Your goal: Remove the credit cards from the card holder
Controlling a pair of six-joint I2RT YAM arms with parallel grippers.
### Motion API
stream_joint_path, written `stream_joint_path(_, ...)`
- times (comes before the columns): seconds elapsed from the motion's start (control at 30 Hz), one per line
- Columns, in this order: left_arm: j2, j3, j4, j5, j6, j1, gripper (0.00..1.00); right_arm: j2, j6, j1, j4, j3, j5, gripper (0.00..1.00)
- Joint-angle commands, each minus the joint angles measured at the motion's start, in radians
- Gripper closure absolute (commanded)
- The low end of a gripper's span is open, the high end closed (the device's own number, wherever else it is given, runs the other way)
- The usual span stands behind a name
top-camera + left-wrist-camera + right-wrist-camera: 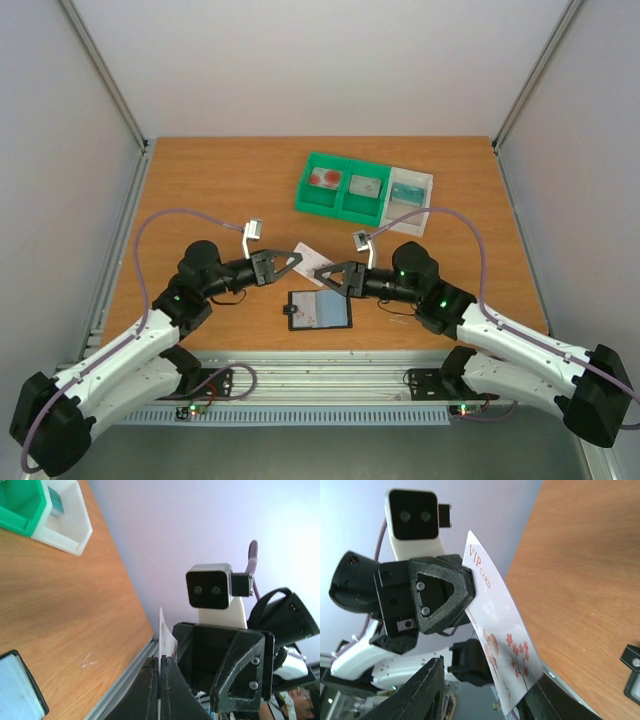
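The card holder [320,310] lies open on the table between the arms, grey-blue inside; its corner shows in the left wrist view [17,692] and the right wrist view [633,672]. My left gripper [298,261] is shut on a whitish credit card with red blossoms [314,262], held above the table. The card shows edge-on between its closed fingers [167,640]. In the right wrist view the card [500,640] reads "VIP CARD". My right gripper [324,276] is open, its jaws [485,700] spread around the card's free end, which sits close to one finger [555,705].
A green compartment tray [341,190] at the back holds a red-marked card [325,180] and a greyish card [365,186]. A white tray [410,190] beside it holds a teal card [406,192]. Both trays also show in the left wrist view [65,525].
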Motion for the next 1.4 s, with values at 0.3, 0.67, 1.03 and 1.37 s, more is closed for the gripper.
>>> stream_joint_path(0.3, -0.009, -0.007, 0.129, -0.186, -0.069, 0.001, 1.0, 0.108, 0.231, -0.001, 0.382, -0.085, 0.064, 0.73)
stream_joint_path(0.67, -0.021, -0.015, 0.115, -0.202, -0.059, 0.001, 1.0, 0.077, 0.233, -0.001, 0.377, -0.115, 0.112, 0.79)
stream_joint_path(1.03, -0.037, -0.027, 0.104, -0.206, -0.059, 0.001, 1.0, 0.065, 0.229, -0.001, 0.416, -0.132, 0.133, 0.99)
stream_joint_path(1.37, -0.084, 0.017, -0.081, -0.226, 0.011, 0.001, 0.19, -0.011, 0.095, -0.005, 0.147, -0.067, 0.157, 0.99)
